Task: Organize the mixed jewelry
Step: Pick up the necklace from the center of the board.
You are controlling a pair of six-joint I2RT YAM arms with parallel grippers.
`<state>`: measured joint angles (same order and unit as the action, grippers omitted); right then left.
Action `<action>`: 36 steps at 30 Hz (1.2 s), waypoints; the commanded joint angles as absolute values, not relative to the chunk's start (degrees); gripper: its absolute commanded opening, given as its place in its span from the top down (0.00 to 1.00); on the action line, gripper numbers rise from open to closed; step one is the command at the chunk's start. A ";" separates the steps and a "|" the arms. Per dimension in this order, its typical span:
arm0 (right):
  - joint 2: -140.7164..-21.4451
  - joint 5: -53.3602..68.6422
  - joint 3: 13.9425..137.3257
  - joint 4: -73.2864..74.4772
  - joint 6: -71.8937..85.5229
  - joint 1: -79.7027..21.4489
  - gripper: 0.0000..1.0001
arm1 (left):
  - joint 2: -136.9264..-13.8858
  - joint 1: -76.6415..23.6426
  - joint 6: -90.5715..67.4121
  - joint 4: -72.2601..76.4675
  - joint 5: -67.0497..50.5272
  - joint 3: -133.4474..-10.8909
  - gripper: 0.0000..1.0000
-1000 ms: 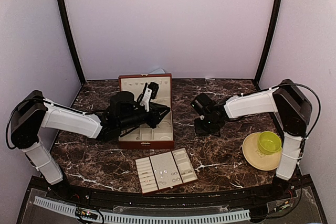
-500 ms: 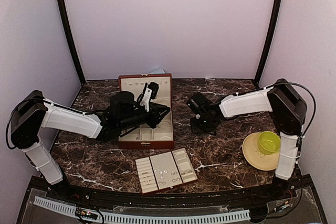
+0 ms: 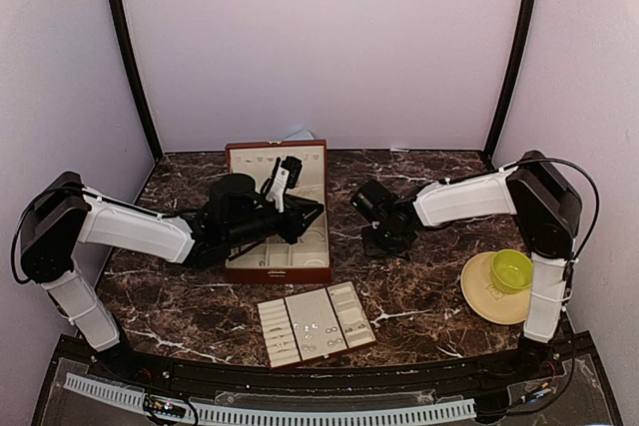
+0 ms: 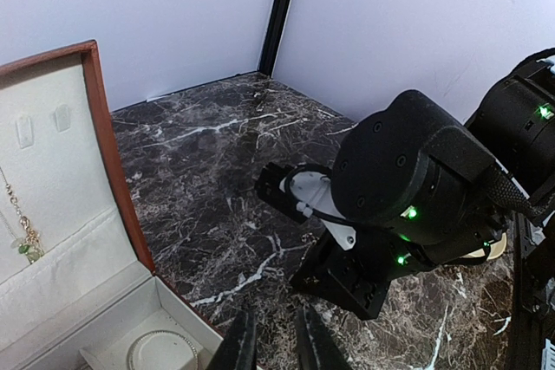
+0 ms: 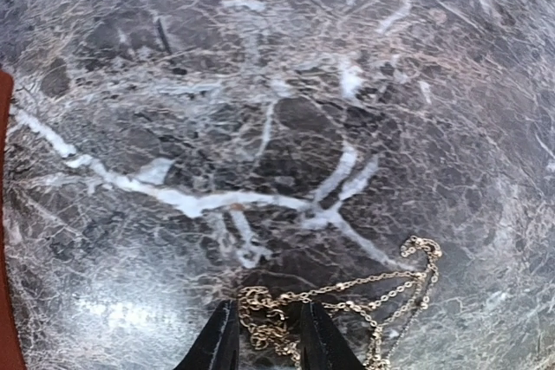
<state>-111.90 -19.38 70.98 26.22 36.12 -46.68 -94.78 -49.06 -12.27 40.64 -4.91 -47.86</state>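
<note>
A thin gold chain [image 5: 381, 288] lies on the dark marble table. My right gripper [image 5: 267, 335] points down at it, its fingers a little apart on either side of the chain's bunched end; the rest trails to the right. In the top view the right gripper [image 3: 384, 239] stands just right of the red-brown box [image 3: 280, 271]. My left gripper [image 3: 312, 214] hovers over the box's right edge, slightly open and empty [image 4: 269, 340]. Several tiny shiny pieces [image 3: 318, 329] sit in the cream-lined tray [image 3: 344, 298] at the front.
The box's raised lid [image 4: 52, 153] holds a hanging necklace [image 4: 24, 236], and a round beaded ring [image 4: 160, 353] lies in a compartment. A yellow plate [image 3: 484, 296] with a green bowl [image 3: 512, 269] is at the right. The right arm [image 4: 416, 188] is close in front of my left gripper.
My right gripper has moved a little left, toward the box. The left arm has not moved.
</note>
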 commanded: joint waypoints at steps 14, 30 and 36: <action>-114.96 -17.48 71.12 25.53 36.56 -46.22 0.84 | -92.53 -48.88 -12.05 42.28 -5.14 -47.72 0.80; -107.20 1.17 61.15 7.09 35.59 -41.37 1.00 | -91.34 -48.87 -11.43 41.04 -4.38 -47.72 0.80; -101.17 11.25 56.27 -3.04 36.27 -39.05 1.00 | -90.27 -48.92 -11.40 40.70 -3.87 -47.48 0.80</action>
<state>-105.93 2.02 58.89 5.80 36.16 -40.25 -93.45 -49.06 -12.21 40.38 -4.62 -47.86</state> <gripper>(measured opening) 0.006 0.197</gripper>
